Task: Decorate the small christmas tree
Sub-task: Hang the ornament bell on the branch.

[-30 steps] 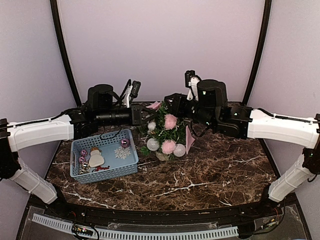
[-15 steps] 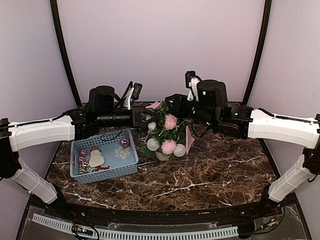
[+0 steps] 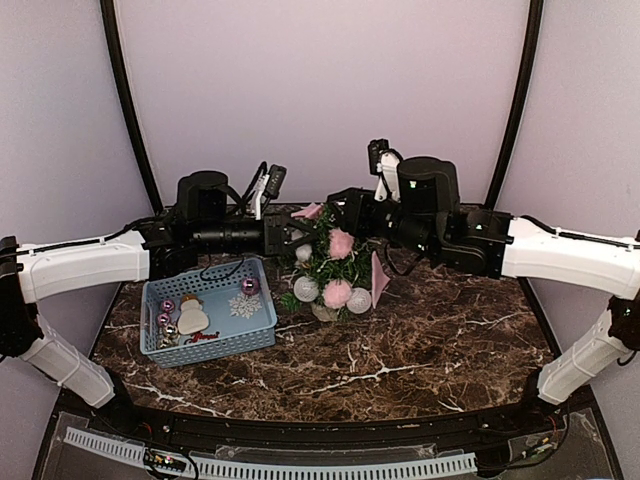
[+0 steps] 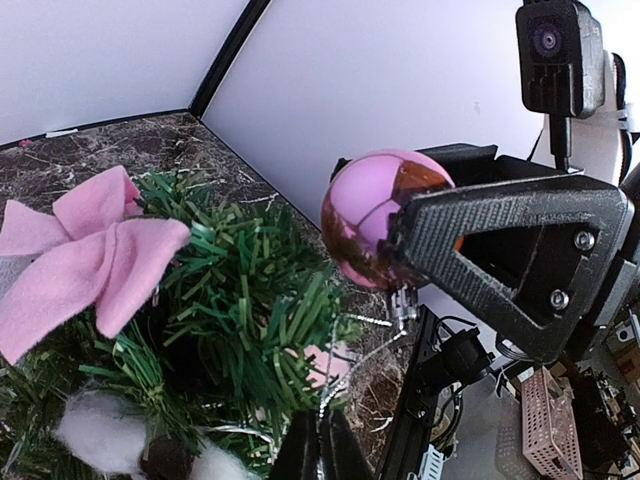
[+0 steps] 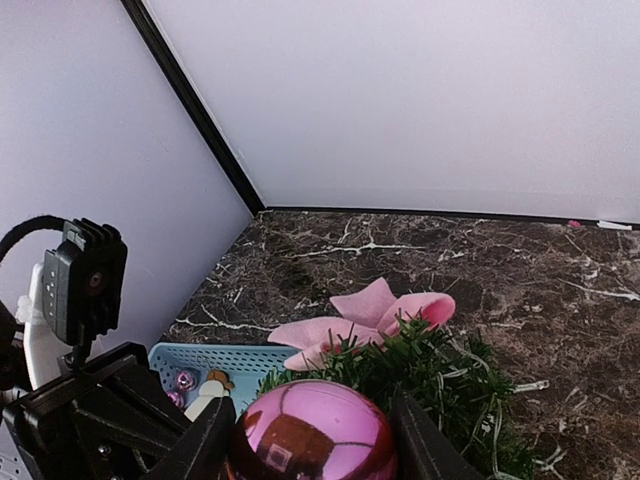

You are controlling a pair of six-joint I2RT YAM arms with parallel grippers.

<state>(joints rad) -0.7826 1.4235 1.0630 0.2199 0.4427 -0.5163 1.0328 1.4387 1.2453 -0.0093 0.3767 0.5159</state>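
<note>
Right hand point(image 5: 312, 455), half spread, pinches a shiny pink bauble point(image 5: 310, 420) over the small christmas tree point(image 5: 440, 370); my left hand point(image 4: 320, 450) is pressed together, its catch unclear.

Dark brown marbled desk point(image 3: 420, 350), white veins. Plain pale-lilac walls point(image 3: 320, 90) behind and both sides. Black curved struts point(image 3: 127, 100) upper left and upper right. Even soft light.

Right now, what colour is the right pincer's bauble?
Shiny pink bauble, clearest in the left wrist view.
</note>
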